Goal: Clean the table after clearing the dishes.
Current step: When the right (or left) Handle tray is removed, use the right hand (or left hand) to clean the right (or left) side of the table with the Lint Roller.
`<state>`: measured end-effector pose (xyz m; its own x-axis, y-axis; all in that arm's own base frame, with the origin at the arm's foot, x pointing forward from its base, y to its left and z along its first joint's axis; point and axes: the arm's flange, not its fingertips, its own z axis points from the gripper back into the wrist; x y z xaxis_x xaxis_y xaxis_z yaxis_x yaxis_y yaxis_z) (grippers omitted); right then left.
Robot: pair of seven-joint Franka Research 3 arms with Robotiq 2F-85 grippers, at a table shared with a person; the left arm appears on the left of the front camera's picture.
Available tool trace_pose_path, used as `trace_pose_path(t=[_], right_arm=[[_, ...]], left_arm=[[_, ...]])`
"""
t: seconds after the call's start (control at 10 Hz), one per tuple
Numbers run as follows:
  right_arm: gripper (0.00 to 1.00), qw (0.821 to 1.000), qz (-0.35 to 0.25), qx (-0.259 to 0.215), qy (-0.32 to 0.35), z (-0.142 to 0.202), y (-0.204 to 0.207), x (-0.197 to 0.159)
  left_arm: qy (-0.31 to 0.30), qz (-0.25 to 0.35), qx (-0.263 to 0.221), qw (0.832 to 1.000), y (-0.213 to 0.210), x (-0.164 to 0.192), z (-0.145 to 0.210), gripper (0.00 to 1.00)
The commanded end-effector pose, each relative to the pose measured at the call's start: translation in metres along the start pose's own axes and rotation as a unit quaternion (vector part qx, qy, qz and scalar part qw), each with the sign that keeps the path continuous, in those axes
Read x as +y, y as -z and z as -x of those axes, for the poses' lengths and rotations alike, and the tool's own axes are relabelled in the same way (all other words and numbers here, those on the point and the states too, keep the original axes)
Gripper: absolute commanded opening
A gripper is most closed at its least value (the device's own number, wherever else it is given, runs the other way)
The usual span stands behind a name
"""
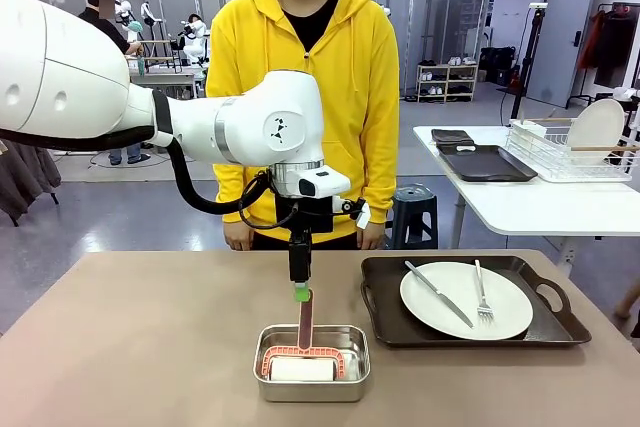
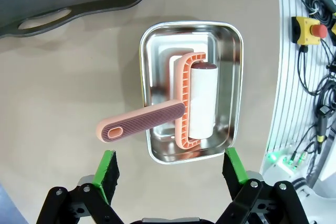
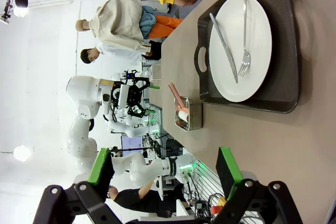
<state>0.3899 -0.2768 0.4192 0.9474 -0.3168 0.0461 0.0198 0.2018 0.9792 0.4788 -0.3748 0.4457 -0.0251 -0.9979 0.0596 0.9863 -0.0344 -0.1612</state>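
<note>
Because the left claw (image 1: pixel 300 292) hangs wide open and empty right over the pink handle (image 1: pixel 305 322) of the lint roller (image 1: pixel 300 369) in the steel pan (image 1: pixel 352 359), low in the middle of the front view, a slightly misplaced drop could knock the handle aside. The table (image 1: pixel 130 347) is bare at lower left. At lower right, just beside the pan, sits a tray (image 1: pixel 385 325) with a plate (image 1: pixel 500 315), knife (image 1: pixel 440 295) and fork (image 1: pixel 482 297), and a wide sweep of the roller could bump it.

In the left wrist view the handle (image 2: pixel 142 121) slants over the pan's rim (image 2: pixel 237 77) toward lower left. It runs nearly along the line between the two green pads (image 2: pixel 108 169). Closing as they stand, the pads might press its end.

In the right wrist view the right claw (image 3: pixel 164 174) is likewise spread and empty at the bottom, with the plate (image 3: pixel 247 72) at upper right. The loose cutlery could slide if the tray tips.
</note>
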Motion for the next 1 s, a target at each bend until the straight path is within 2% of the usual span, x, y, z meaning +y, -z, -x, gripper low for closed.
trace_pose_path(t=[0.0, 0.4, 0.6, 0.7, 0.9], right_arm=[[1.00, 1.000, -0.002, 0.000, -0.003, 0.002, -0.001, 0.003], [1.00, 1.000, -0.002, 0.000, -0.003, 0.002, -0.001, 0.003], [1.00, 1.000, -0.002, 0.000, -0.003, 0.002, -0.001, 0.003], [1.00, 1.000, -0.002, 0.000, -0.003, 0.002, -0.001, 0.003], [1.00, 1.000, -0.002, 0.000, -0.003, 0.002, -0.001, 0.003]], left_arm=[[0.001, 0.000, 0.003, 1.000, -0.001, -0.002, 0.000, 1.00], [0.000, 0.000, 0.000, 1.000, 0.000, 0.000, 0.000, 1.00], [-0.093, 0.028, -0.070, 0.993, -0.045, 0.013, 0.035, 1.00], [-0.146, 0.058, -0.115, 0.981, -0.063, 0.011, 0.064, 1.00], [-0.243, 0.113, -0.214, 0.939, -0.079, -0.004, 0.141, 1.00]])
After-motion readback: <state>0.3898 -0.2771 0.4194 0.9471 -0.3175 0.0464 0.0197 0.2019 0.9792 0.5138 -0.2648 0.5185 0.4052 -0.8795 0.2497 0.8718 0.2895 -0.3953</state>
